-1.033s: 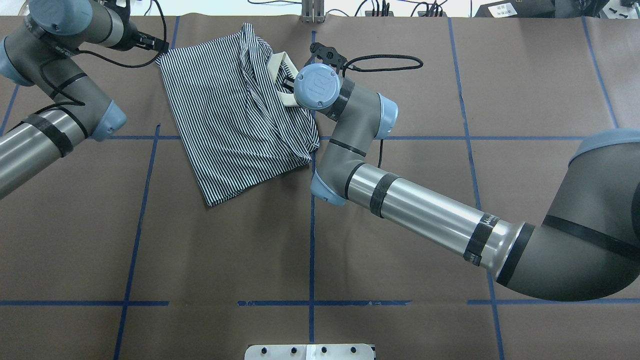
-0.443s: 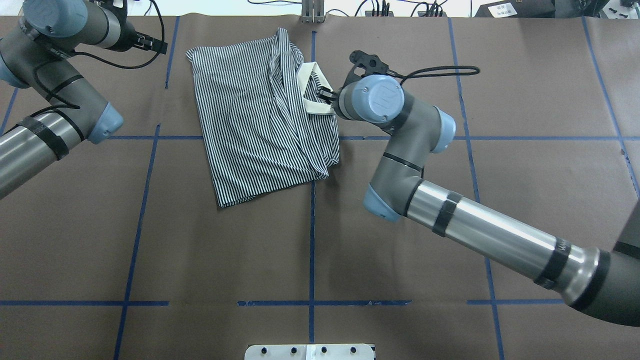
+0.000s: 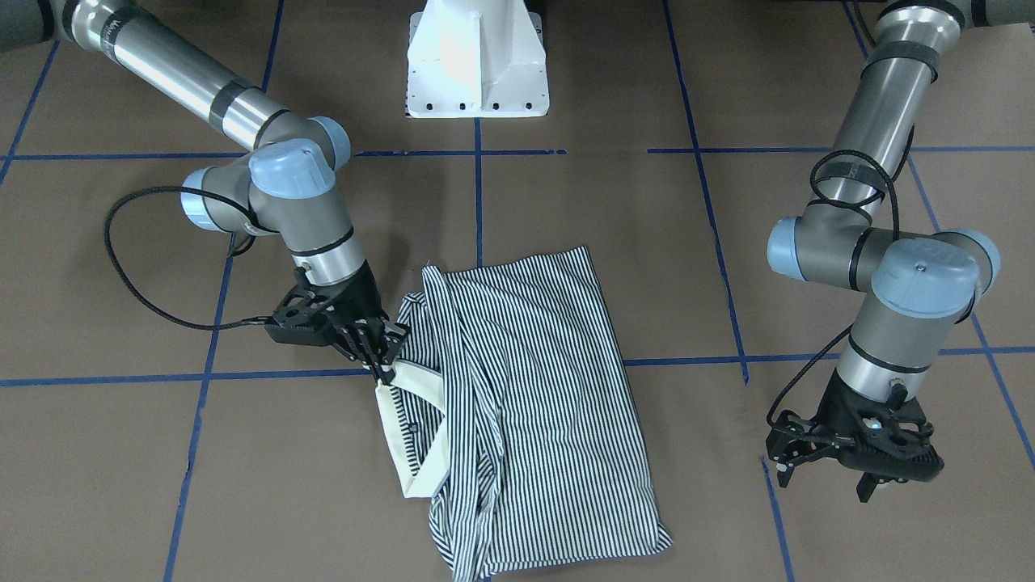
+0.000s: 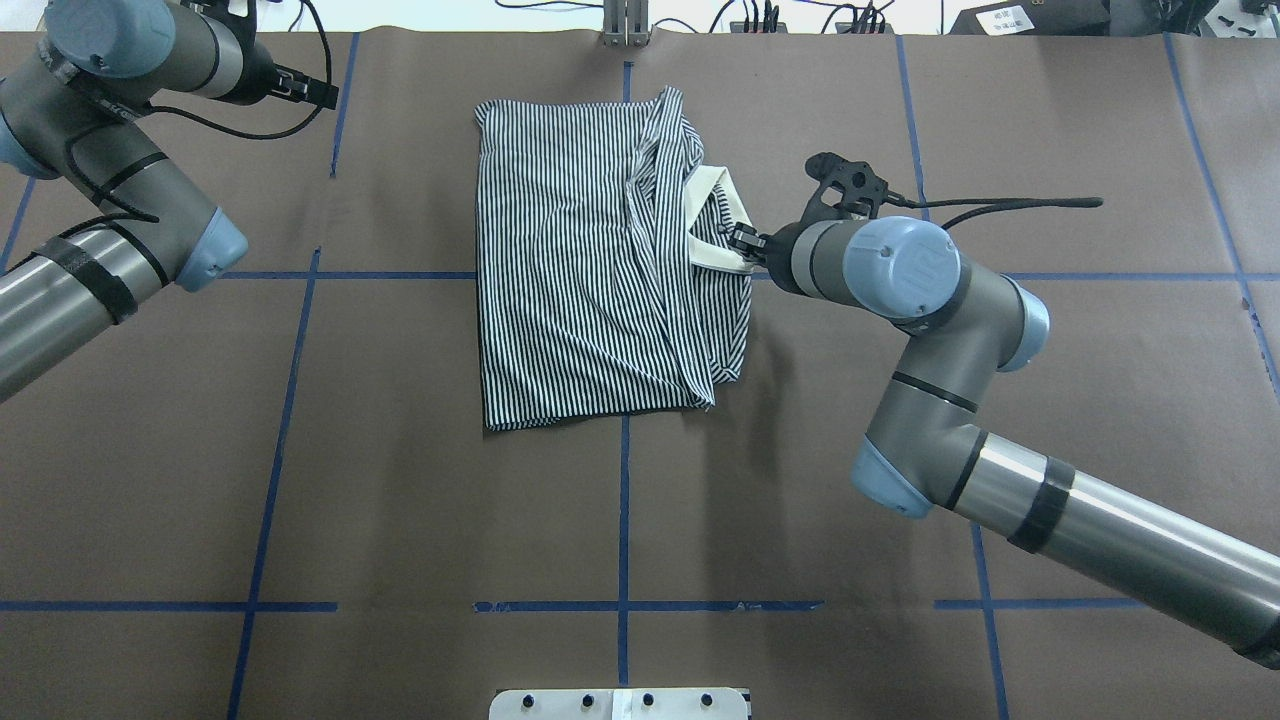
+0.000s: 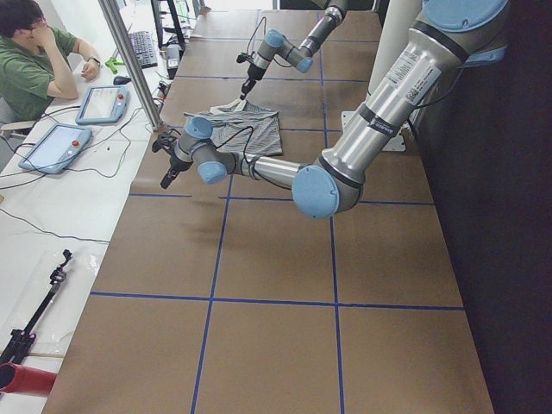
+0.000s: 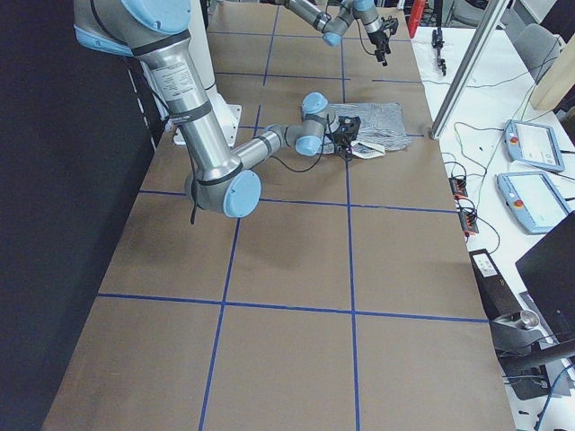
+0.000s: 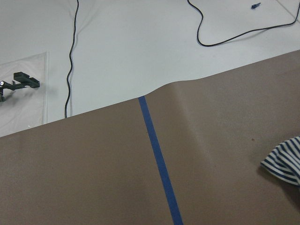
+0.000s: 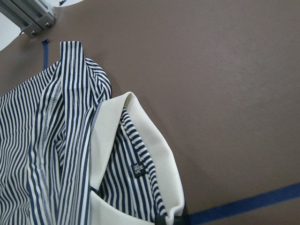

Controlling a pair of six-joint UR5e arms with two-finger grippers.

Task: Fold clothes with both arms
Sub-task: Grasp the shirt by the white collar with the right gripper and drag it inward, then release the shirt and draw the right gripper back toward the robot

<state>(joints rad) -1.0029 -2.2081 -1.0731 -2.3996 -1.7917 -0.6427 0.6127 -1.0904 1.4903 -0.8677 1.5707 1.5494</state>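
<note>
Cream collar [image 8: 161,154] pinched in my right claw [image 4: 742,241]; left claw [image 3: 825,483] hangs open, empty. A one-sided pull could bunch the striped polo shirt [image 4: 580,260].

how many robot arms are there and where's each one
2. The right arm reaches to the polo shirt, its fingers pinching the cream collar. The left arm stands clear of the shirt, fingers open above the table.

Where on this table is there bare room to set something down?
Bare: the table between the polo shirt and the white base plate, and the strip between the shirt and the left gripper. Crowded: the shirt's far side, where the right gripper grips the collar, its cable alongside.
</note>
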